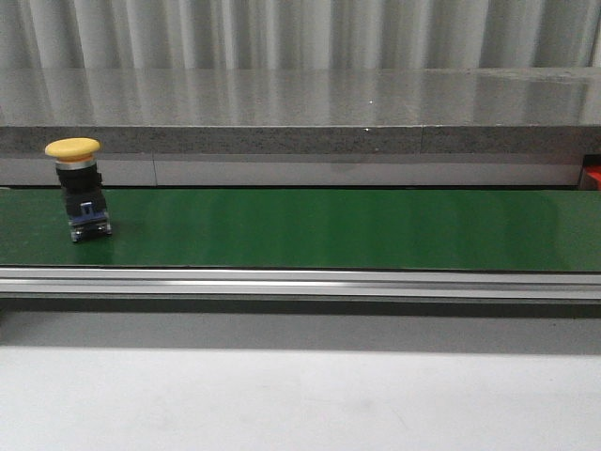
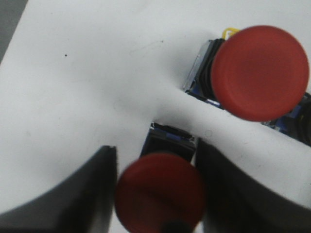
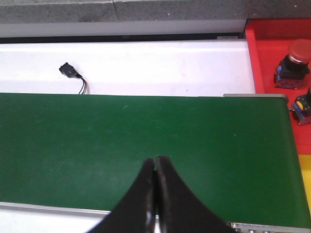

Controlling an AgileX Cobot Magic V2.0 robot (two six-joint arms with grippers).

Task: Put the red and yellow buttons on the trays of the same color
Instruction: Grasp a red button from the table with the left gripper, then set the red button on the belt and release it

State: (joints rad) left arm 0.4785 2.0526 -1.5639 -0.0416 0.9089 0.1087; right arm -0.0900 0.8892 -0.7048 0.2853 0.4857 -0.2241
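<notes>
Front view showed me one yellow button (image 1: 78, 189) standing upright at the left end of the green belt (image 1: 329, 230), not yet sorted, with neither arm in that picture. On the left wrist view, the left gripper (image 2: 158, 194) had its fingers spread either side of a red button (image 2: 160, 196) on a white surface, though I could not tell whether they gripped it, and a second red button (image 2: 260, 73) stood just beside. My right gripper (image 3: 155, 194) hung closed and empty over the belt, while one red-capped button (image 3: 294, 63) already sat in the red tray (image 3: 265, 58), so I judged the job only partly done.
</notes>
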